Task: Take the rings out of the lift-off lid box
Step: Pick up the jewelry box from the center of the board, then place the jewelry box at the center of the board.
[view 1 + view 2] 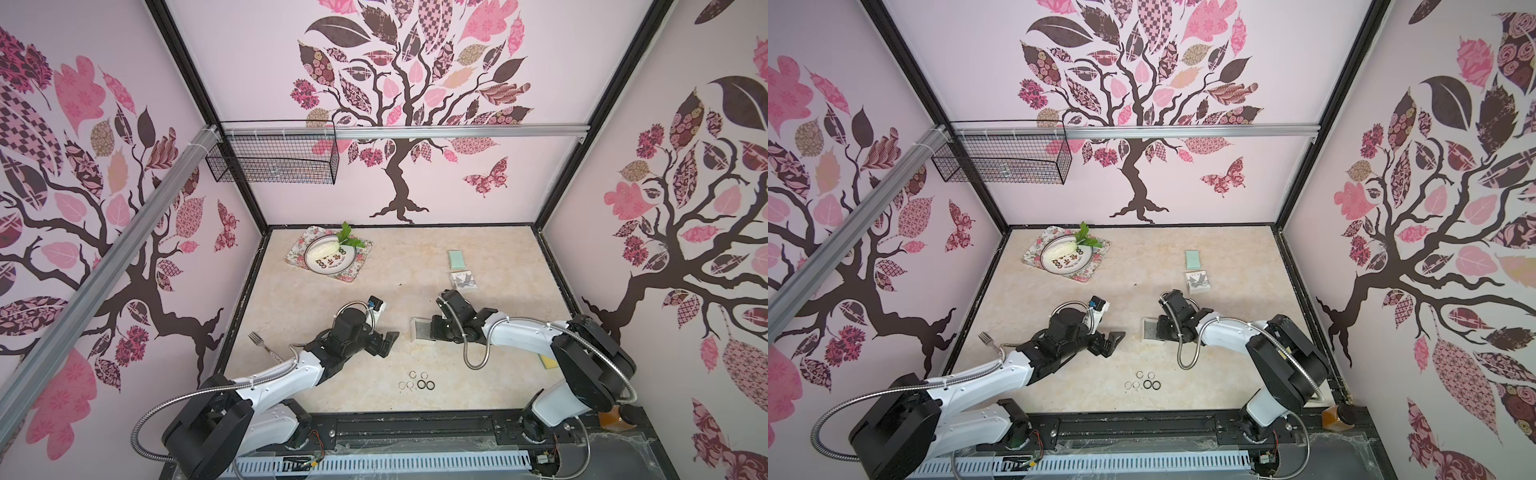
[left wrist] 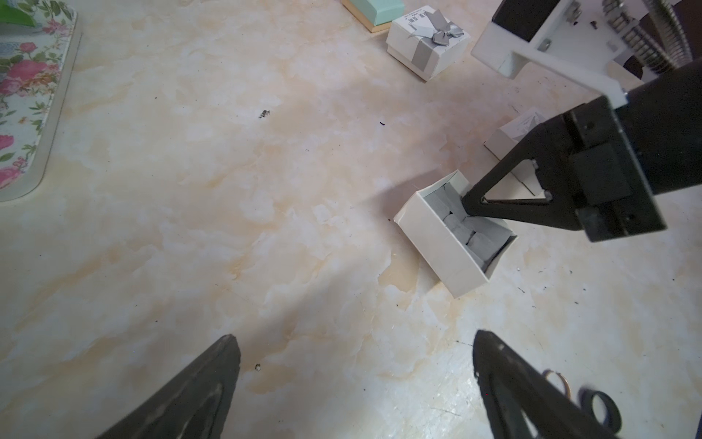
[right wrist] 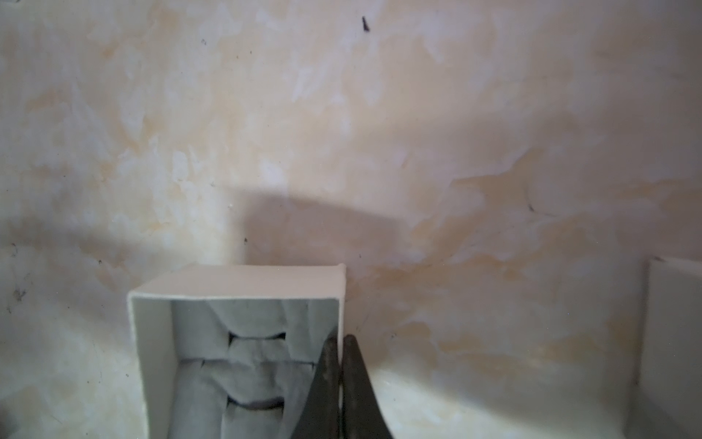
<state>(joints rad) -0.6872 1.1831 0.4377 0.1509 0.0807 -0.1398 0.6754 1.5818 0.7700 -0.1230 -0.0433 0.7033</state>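
Okay, looking down on the beige marbled table (image 1: 407,266) first. Watching the left arm (image 1: 270,382) and right arm (image 1: 523,330) reaching in from the near edge.

Moving to the flowered tray (image 1: 297,254) at the far left corner, carrying a plate (image 1: 332,271) with a pale vegetable and green leaves. Catching a fork (image 1: 255,337) lying just beside the left arm.

Hovering the left gripper (image 1: 390,343) low over bare tabletop, spreading its jaws wide, gripping nothing. Clamping the right gripper (image 3: 342,344) tight on one side wall of the little white box (image 3: 243,281), straddling it with one finger (image 3: 326,380) inside and its partner outside. Seeing that box lidless near the middle of the table, stuffed with grey padded rolls.

Spotting a mint-green box (image 1: 457,258) and a white gift box (image 1: 464,279) with a grey bow, side by side at far right.

Finding the rings (image 1: 417,381) out on the tabletop, counting six, clustered near the front edge between the arms, apart from the box: four thin silvery, two black.
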